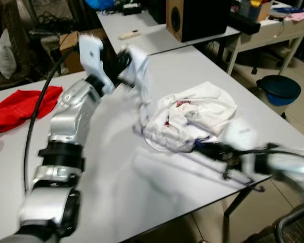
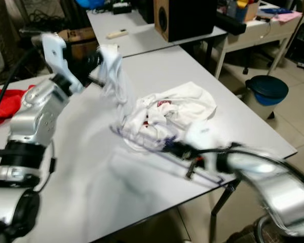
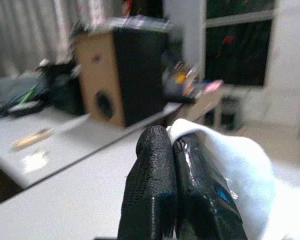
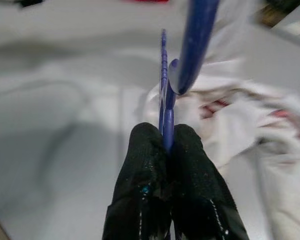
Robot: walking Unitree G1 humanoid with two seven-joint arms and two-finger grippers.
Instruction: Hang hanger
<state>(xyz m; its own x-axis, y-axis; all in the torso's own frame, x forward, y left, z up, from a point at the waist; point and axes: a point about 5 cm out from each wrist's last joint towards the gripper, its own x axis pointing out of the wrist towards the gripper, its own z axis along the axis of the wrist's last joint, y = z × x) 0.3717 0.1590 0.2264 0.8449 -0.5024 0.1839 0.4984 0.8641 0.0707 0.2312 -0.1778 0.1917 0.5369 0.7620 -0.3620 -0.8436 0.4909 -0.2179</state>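
Observation:
A white shirt [image 1: 192, 119] with red print lies bunched on the white table [image 1: 142, 202]. My left gripper [image 1: 125, 59] is shut on a fold of that shirt [image 3: 230, 160] and holds it lifted above the table. My right gripper [image 1: 205, 149] sits low at the shirt's near edge, shut on a blue hanger [image 4: 165, 95]. The hanger's thin bar [image 2: 142, 136] runs over the shirt's near edge. Its hook [image 4: 192, 45] curves up ahead of the fingers [image 4: 190, 165].
A red cloth [image 1: 20, 106] lies at the table's left. A second table with a black and wood speaker [image 1: 192, 17] stands behind. A blue bin [image 1: 277, 91] sits on the floor to the right, past the table edge.

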